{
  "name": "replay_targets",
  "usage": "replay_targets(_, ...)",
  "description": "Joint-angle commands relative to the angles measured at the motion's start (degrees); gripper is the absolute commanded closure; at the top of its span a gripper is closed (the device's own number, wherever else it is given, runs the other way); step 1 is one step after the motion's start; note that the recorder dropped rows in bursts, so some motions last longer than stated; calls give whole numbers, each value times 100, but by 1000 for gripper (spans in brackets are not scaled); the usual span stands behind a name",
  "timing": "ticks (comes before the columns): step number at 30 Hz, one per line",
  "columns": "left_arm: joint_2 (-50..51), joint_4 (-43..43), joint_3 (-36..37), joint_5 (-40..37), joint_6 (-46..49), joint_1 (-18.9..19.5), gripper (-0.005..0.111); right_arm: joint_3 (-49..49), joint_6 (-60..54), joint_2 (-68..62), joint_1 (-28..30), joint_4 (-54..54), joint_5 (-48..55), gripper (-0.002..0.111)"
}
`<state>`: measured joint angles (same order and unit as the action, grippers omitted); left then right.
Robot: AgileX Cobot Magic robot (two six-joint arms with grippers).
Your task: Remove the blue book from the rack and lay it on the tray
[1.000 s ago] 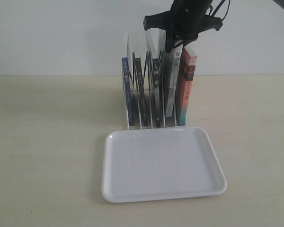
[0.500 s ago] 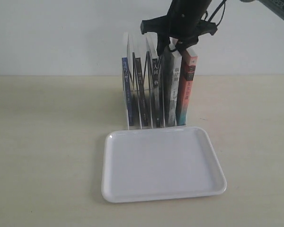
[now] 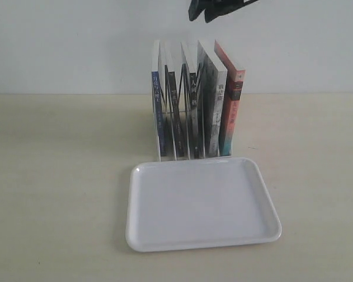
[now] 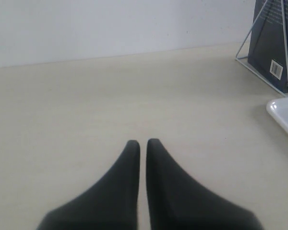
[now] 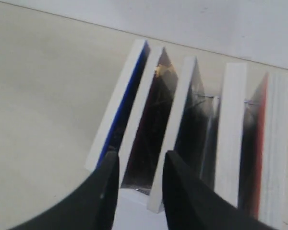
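Toward the far edge of the bench [image 3: 59,188], in the rack [image 3: 181,154] slot nearest the left edge: blue book [image 3: 157,111], upright, spine toward the tray [image 3: 206,205] lying just in front. High above the rack: right pincer [image 5: 139,160], released, grasping nothing. Low over bare bench, apart from the rack: left pincer [image 4: 143,143], clenched on nothing.

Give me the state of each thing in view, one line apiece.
blue book: upright in the rack's end slot, not gripped.
rack: standing on the table, slots filled.
tray: flat in front of the rack, empty.
red-orange-spined book: upright at the opposite end.
left gripper: shut, empty, low over the table.
right gripper: open, empty, above the rack.
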<state>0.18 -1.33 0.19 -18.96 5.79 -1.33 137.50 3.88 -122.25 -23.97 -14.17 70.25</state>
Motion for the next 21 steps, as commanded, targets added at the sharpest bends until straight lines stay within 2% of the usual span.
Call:
replay_targets(1,-18,-14,-19,73,22,11,102,-21,-258,50,-263,-211,-29,79)
replay_targets(7,-18,-14,-19,73,22,11,102,-31,-250,40,-918,-19,-29,79)
replay_targets(13,-18,-14,-19,73,22,11,102,-31,168,-16,-983,77,-29,79)
replay_targets(16,-18,-14,-19,73,22,11,102,-31,369,-41,-983,501,-29,79)
replay_targets(21,-18,-14,-19,73,22,11,102,-31,383,-161,-983,452,-29,78)
